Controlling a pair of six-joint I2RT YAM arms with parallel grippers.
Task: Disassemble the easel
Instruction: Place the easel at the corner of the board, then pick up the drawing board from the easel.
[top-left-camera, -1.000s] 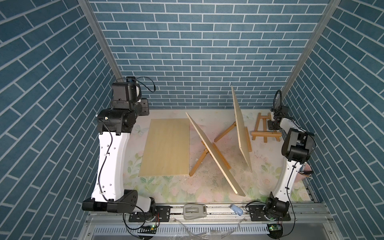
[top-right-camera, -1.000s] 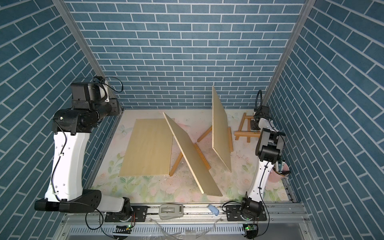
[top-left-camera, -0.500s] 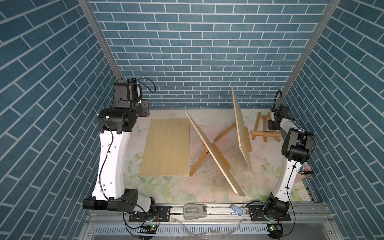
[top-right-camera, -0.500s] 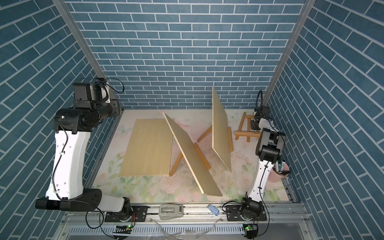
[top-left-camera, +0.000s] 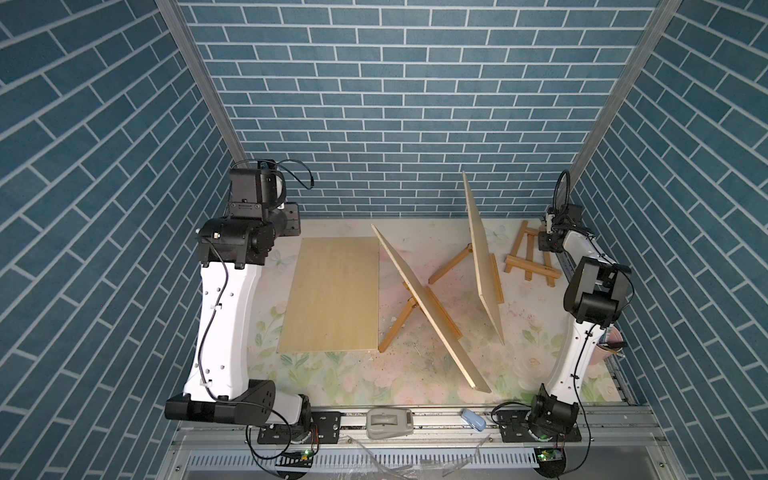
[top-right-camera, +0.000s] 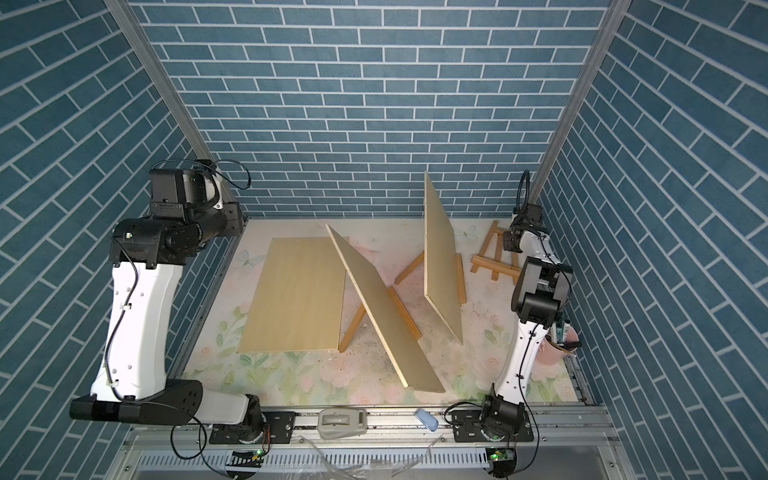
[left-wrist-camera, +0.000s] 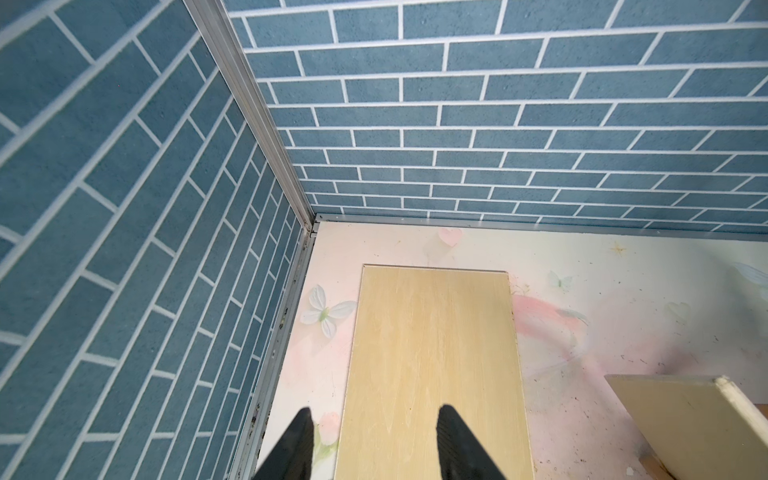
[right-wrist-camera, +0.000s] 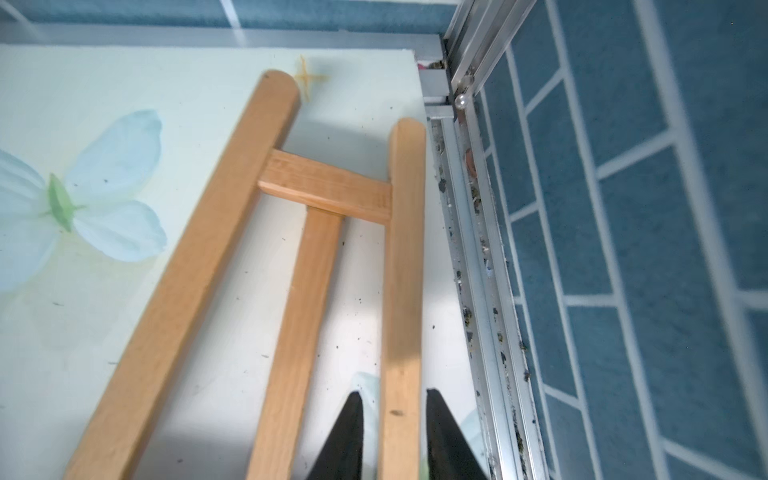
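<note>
Small light-wood easel frame (top-left-camera: 530, 259) lay flat, far right of tabletop (top-left-camera: 415, 374), beside wall track (right-wrist-camera: 478, 249). Right hand (right-wrist-camera: 392, 419) astride its outer rail (right-wrist-camera: 405, 249), jaws slightly parted, thin gaps visible, not clamping. Left hand (left-wrist-camera: 374, 419) half open, empty, above flat pale plywood panel (top-left-camera: 332, 295), far left. Risk: skewed lift could snag rail, drag frame into track. Tall leaning plywood panel (top-left-camera: 482, 257) stood near on left; leftward swing might topple it.

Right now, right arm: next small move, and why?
Probably lift the right gripper straight up, clear of the flat easel. Its jaws straddle one leg with a gap showing, the easel lies on the table, and the leaning board and the steeper board stand on other easels.
</note>
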